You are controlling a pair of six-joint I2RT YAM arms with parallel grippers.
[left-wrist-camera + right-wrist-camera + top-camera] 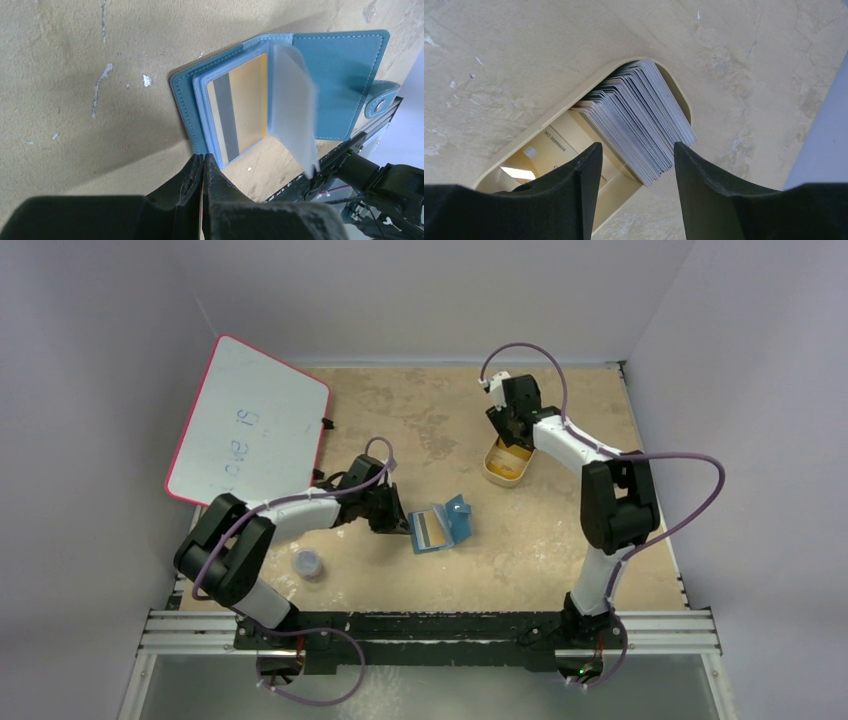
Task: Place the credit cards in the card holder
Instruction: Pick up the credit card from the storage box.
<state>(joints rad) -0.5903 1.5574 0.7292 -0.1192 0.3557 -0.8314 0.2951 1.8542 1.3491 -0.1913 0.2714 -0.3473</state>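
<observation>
overall, scuffed tan tabletop [540, 550], pale walls [420, 290]

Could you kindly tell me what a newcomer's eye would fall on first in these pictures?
Probably the blue card holder lying open mid-table, an orange-yellow card showing in its clear pocket, with the shut left gripper close by its edge. Next, the thick stack of grey cards standing on edge in the beige tray at the far right, the right gripper open above it.
</observation>
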